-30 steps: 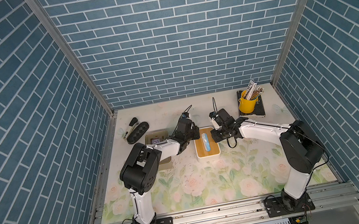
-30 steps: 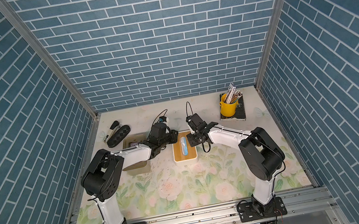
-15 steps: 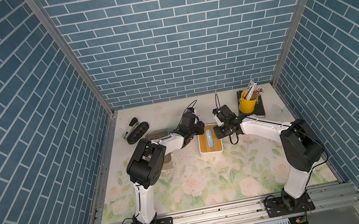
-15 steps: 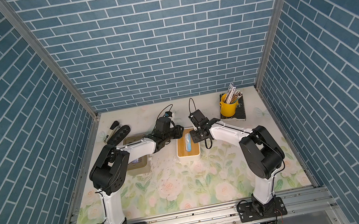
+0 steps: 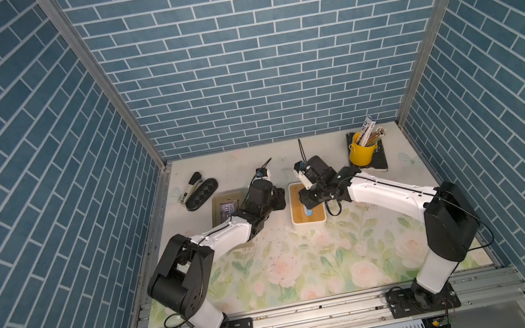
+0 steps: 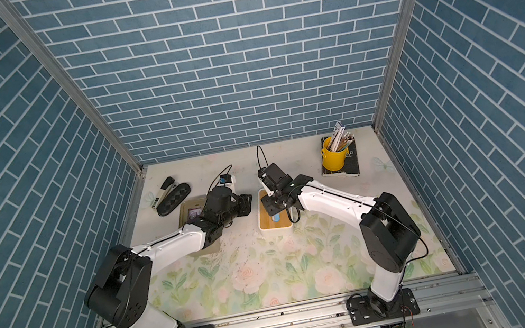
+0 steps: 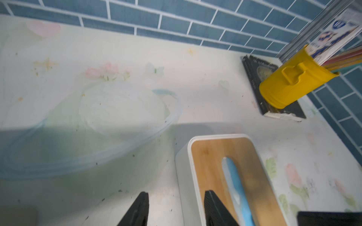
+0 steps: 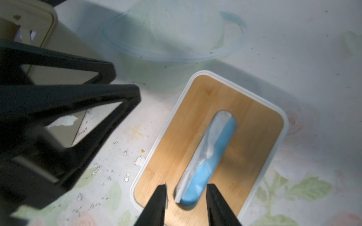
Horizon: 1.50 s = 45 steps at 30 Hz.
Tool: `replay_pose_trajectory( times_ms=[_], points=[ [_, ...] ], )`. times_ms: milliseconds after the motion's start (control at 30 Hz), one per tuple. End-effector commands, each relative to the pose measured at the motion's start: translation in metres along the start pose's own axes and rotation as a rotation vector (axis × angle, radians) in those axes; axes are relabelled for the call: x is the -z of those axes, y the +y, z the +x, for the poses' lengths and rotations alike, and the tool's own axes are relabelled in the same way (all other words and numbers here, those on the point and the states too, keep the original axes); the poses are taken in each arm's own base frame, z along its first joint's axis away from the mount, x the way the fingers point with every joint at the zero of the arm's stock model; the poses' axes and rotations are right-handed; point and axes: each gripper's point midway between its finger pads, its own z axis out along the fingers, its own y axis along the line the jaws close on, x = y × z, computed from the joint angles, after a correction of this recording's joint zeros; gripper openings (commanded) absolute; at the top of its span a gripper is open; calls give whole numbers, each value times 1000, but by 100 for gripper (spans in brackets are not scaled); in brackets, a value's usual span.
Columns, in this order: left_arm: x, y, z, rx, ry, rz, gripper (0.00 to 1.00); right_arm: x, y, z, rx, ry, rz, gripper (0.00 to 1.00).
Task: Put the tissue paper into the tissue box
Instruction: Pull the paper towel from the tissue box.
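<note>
**A:** What step is this?

**B:** On the table (image 5: 308, 266), the tissue box (image 8: 195, 121) is lidded. The tissue paper (image 8: 211, 156) lies inside, showing through the slot. I'd say it's the final tuck.

**A:** And the grippers?

**B:** Both are apart and empty. The left gripper (image 7: 176, 192) is up just left of the box, and the right gripper (image 8: 186, 186) hangs over the slot's end. Next, it should press the loose white edge down gently. 1 second ago the right one stood beside the lid.

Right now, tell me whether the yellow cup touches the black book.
Touching. The left wrist view shows the yellow cup resting on the black book.
</note>
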Motion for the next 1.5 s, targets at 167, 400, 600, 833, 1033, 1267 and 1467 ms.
replay_pose_trajectory(
  times_ms=[167,400,600,833,1033,1267,1467],
  points=[
    [-17,8,23,3,51,-8,50,-15,5,21,-30,69,12,35],
    [-20,9,26,-2,57,-7,50,-30,-5,35,-32,106,61,35],
    [-20,9,27,-3,58,-6,50,-42,-5,44,-38,125,53,35],
    [-20,8,27,-5,57,-1,50,-50,-9,47,-49,129,44,34],
    [-20,8,28,-7,59,-2,50,-58,-12,54,-61,142,31,28],
    [-20,8,28,-8,61,-2,50,-57,-22,58,-82,135,37,16],
    [-21,8,28,-8,62,-1,49,-48,-33,57,-98,119,50,8]
  ],
)
